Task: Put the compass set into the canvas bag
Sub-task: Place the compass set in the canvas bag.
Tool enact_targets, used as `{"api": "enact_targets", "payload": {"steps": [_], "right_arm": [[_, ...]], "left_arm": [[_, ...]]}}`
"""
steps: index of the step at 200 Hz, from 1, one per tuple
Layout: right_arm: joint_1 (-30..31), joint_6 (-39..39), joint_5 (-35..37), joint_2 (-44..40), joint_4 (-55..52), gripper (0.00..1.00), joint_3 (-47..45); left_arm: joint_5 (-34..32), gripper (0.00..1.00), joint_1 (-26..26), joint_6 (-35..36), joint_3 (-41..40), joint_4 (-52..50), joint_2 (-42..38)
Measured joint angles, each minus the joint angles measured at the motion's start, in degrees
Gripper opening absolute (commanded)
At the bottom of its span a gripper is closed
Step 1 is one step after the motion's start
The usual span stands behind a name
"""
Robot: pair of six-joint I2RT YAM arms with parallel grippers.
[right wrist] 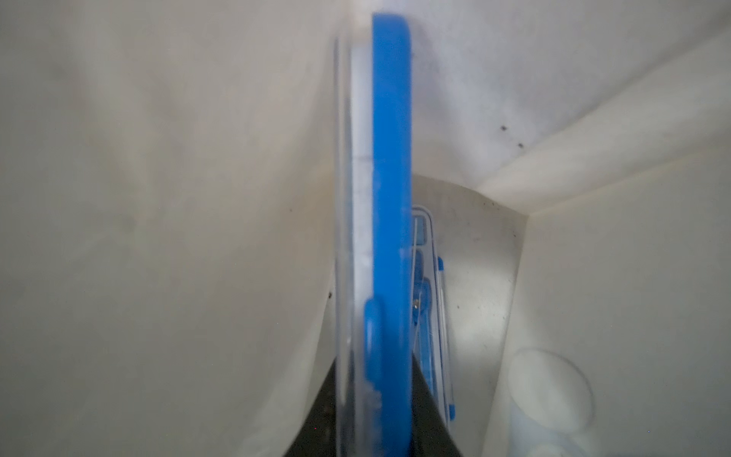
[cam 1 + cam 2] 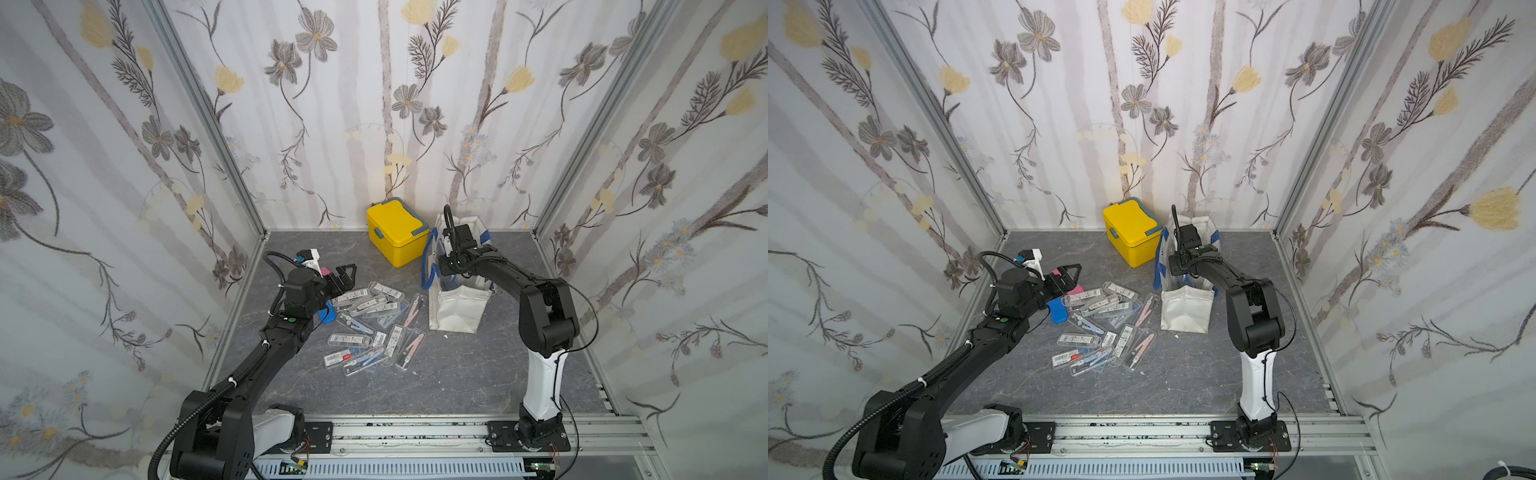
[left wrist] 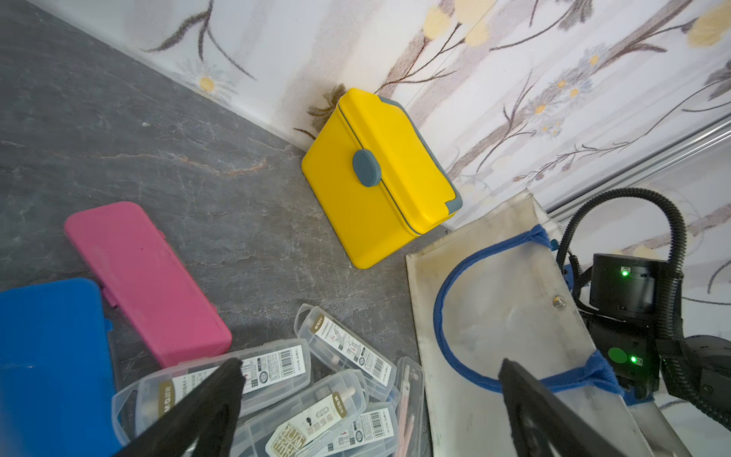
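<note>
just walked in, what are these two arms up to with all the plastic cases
The right gripper is down inside the canvas bag, shut on a blue and clear compass case. Another case already lies in the bag. The left gripper hangs open above the pile of cases on the table, holding nothing. Most cases are not yet bagged.

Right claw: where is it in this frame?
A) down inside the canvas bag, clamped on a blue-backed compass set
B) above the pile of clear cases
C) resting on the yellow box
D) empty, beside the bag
A: in the right wrist view the right claw pinches the compass set, with the fabric walls of the canvas bag all round it.
</note>
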Motion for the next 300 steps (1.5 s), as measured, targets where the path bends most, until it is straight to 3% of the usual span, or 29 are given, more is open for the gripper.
{"api": "enact_targets", "payload": {"steps": [102, 204, 276, 300], "right_arm": [[-0.24, -0.09, -0.63, 0.74, -3.87, 0.44, 0.63], [-0.55, 0.50, -3.65, -6.14, -1.95, 0.73, 0.85], [-0.96, 0.57, -4.76, -12.20, 0.07, 0.82, 0.35], [-1.11, 1.11, -5.16, -15.52, 1.70, 0.95, -0.87]], "left_arm": [[-1.33, 1.00, 0.00, -0.02, 0.00, -1.99, 1.46], [-2.38, 1.00, 0.00, 0.02, -0.17, -4.31, 1.68], [-2.38, 1.00, 0.00, 0.17, -0.33, -4.63, 2.14], [-2.49, 1.00, 0.00, 0.17, -0.33, -4.63, 2.38]]}}
